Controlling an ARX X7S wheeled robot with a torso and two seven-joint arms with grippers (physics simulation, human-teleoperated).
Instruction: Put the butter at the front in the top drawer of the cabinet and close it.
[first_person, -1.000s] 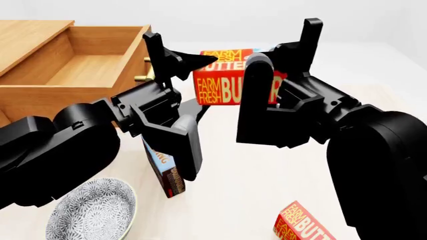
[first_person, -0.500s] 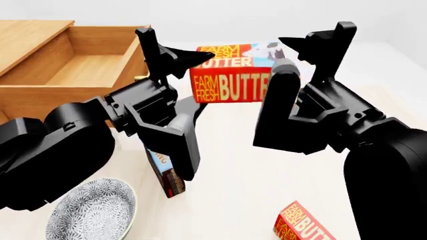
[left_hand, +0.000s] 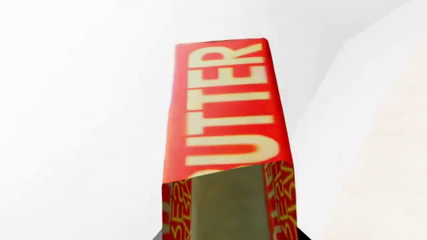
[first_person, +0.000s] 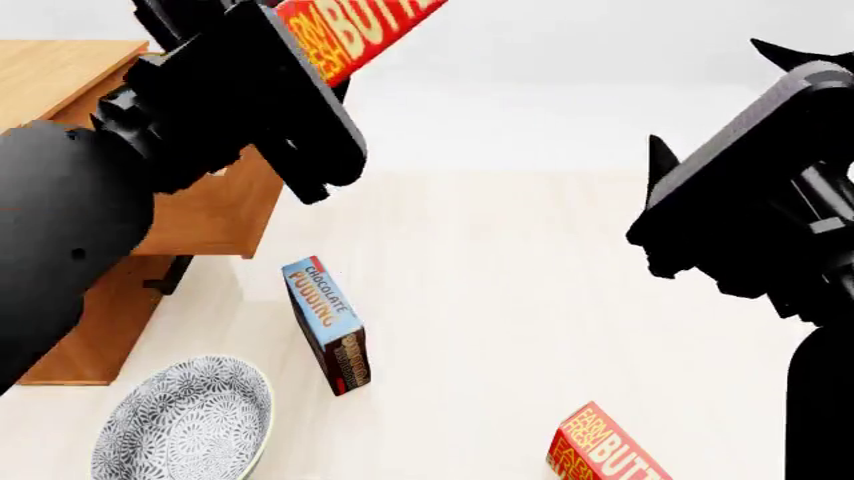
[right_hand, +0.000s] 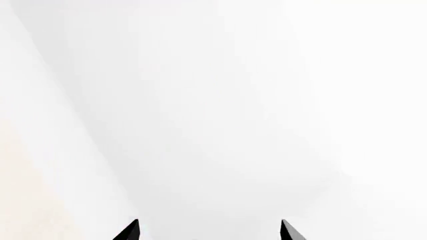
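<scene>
- While the left claw (first_person: 314, 40) is clamped on the butter (first_person: 350, 28), the box sits at the top edge of the head view, left of centre, lifted clear of the table (first_person: 507, 300) and tilted.
- Seen from the left wrist, the butter (left_hand: 223, 107) fills the centre of the frame, one dark fingertip showing on either side of it at the bottom edge.
- As a small, stiff carton it is probably light; its smooth printed faces could slip, so a grip across the two broad flat sides looks best.
- At the right of the head view the right claw (first_person: 727, 150) stands spread and holds nothing; the right wrist view shows only its two tips against blank white.
- Compared with half a second ago, the butter has risen from mid-frame to the top edge and the right arm has drawn off to the right.
- At the left of the frame, the top drawer (first_person: 214, 215) of the cabinet (first_person: 80, 345) stands open, largely hidden by the left arm.
- Lower down, the pudding box (first_person: 327, 325), the bowl (first_person: 187, 425) and the second butter box (first_person: 607, 450) rest on the table unchanged.
</scene>
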